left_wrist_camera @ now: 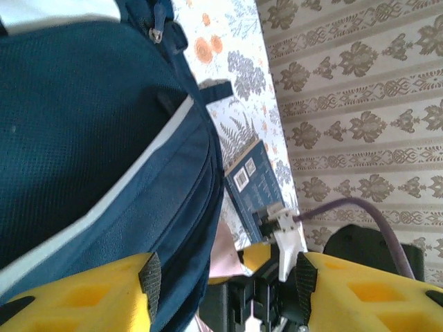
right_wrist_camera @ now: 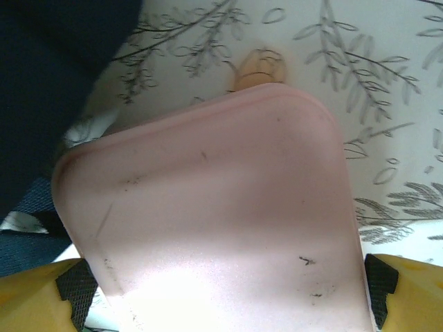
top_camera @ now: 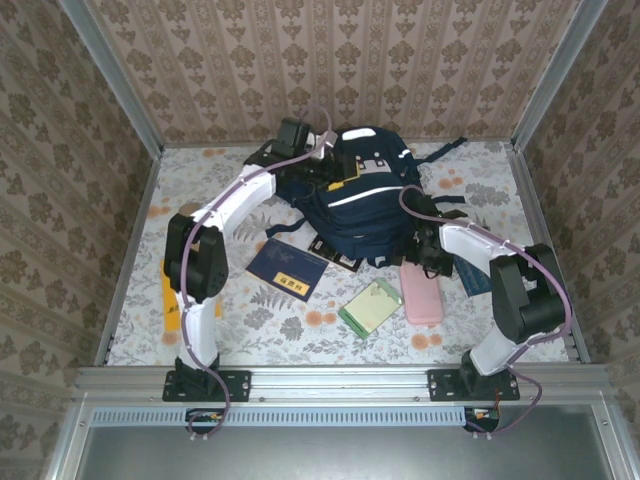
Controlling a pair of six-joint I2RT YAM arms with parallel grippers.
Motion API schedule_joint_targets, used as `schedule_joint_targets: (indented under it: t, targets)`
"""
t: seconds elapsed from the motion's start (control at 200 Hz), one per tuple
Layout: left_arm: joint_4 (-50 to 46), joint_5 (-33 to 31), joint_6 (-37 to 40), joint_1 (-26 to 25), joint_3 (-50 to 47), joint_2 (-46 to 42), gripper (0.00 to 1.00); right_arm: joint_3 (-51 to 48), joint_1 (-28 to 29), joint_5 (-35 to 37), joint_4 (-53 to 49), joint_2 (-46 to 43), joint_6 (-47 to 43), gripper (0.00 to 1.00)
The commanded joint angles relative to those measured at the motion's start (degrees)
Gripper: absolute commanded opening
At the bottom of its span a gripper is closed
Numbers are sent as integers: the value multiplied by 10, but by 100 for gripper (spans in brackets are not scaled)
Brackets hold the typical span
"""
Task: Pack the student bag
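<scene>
Left gripper (left_wrist_camera: pixel 227 280) half open against the student bag (left_wrist_camera: pixel 83 138), holding nothing; right gripper (right_wrist_camera: pixel 228 294) wide open astride the pink case (right_wrist_camera: pixel 208 207)

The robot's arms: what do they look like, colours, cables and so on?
The left arm and right arm each have white links joined by chunky black joints, on a black base. A purple cable runs along each. The fingers are bright yellow blocks with black pads inside.

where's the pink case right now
Top view, right side: the pink case lies near the student bag, right of the green notebook, its far end under the right tool.
</scene>
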Motion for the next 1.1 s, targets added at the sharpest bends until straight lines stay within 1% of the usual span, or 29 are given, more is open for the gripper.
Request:
schedule_joint_targets:
  t: [0.0, 0.085, 0.14, 0.185, 0.23, 0.27, 0.345, 0.46, 0.515, 0.56, 0.61, 0.64, 0.655, 0.735, 0.845, 0.925, 1.05, 1.095]
  targets:
    - [36, 9, -11, -2, -38, -62, 57, -6, 31, -23, -38, 49, -41, 100]
    - [41, 4, -8, -4, -72, -92, 57, 10, 41, 8, -54, 64, -54, 100]
    - [41, 2, -5, -5, -87, -110, 57, 20, 39, 27, -65, 77, -45, 100]
    - [41, 1, -3, -5, -99, -122, 57, 30, 34, 46, -78, 87, -26, 99]
    - [41, -1, -2, -5, -110, -135, 57, 42, 26, 62, -96, 100, 2, 97]
    - [41, -2, 1, -5, -117, -143, 57, 49, 17, 63, -106, 104, 20, 95]
    - [40, -2, 3, -5, -128, -156, 57, 46, -2, 76, -113, 96, 63, 94]
    - [39, -1, 6, -5, -141, -166, 57, 9, -55, 43, -102, 43, 133, 91]
    - [40, 0, 6, -5, -144, -168, 57, -18, -81, 6, -83, 6, 161, 90]
    - [41, 3, 6, -5, -145, -167, 57, -37, -94, -10, -72, -22, 176, 89]
    - [42, 4, 6, -5, -146, -168, 57, -44, -92, -24, -54, -55, 157, 93]
    - [41, 5, 7, -5, -145, -167, 57, -40, -86, -22, -56, -67, 139, 99]
    - [41, 5, 7, -5, -145, -167, 57, -36, -83, -17, -64, -70, 131, 99]
    - [41, 9, 6, -5, -144, -165, 57, -14, -70, -2, -100, -75, 78, 100]
    - [45, 19, 4, -5, -145, -165, 57, -14, -47, 45, -135, -89, 45, 100]
    - [47, 21, 3, -5, -146, -166, 57, -23, -43, 44, -150, -103, 38, 100]
    - [48, 24, 4, -4, -147, -166, 57, -35, -41, 14, -171, -111, 40, 100]
    - [48, 25, 5, -4, -148, -167, 57, -37, -40, 14, -177, -110, 39, 100]
